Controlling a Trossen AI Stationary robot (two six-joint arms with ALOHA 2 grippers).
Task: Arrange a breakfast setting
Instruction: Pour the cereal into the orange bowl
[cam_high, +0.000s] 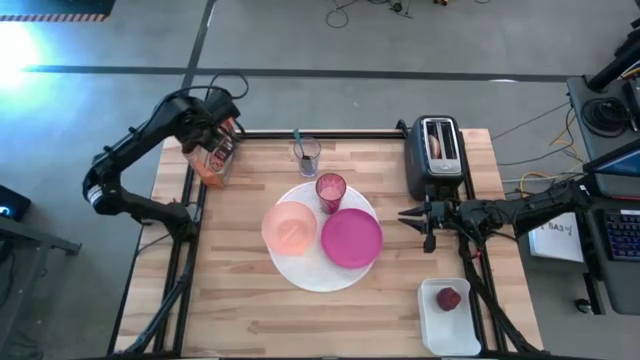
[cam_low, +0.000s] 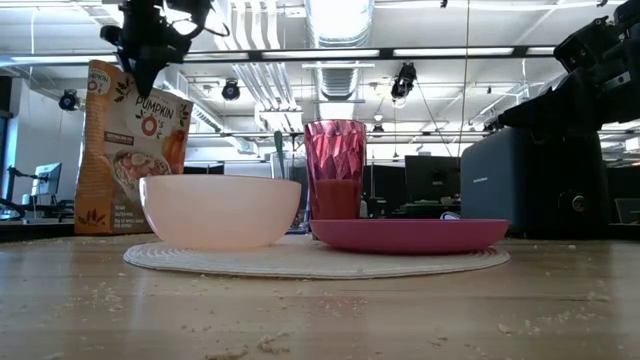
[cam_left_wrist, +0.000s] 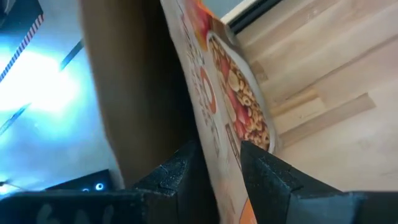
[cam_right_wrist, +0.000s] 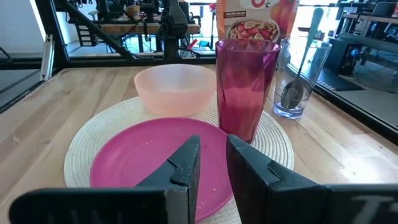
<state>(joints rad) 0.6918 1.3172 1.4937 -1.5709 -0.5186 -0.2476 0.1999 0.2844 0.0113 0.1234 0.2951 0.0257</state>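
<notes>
Wooden table: left claw straddles wall of edge-standing bag; near left bare.

- A grey concrete floor surrounds the wooden table, with dark lines crossing it and loose cables lying on it.
- Long ceiling lights and silver ducts run overhead in an open workshop.
- Dark monitors and desks stand beyond the table.
- A keyboard sits on a side desk.
</notes>
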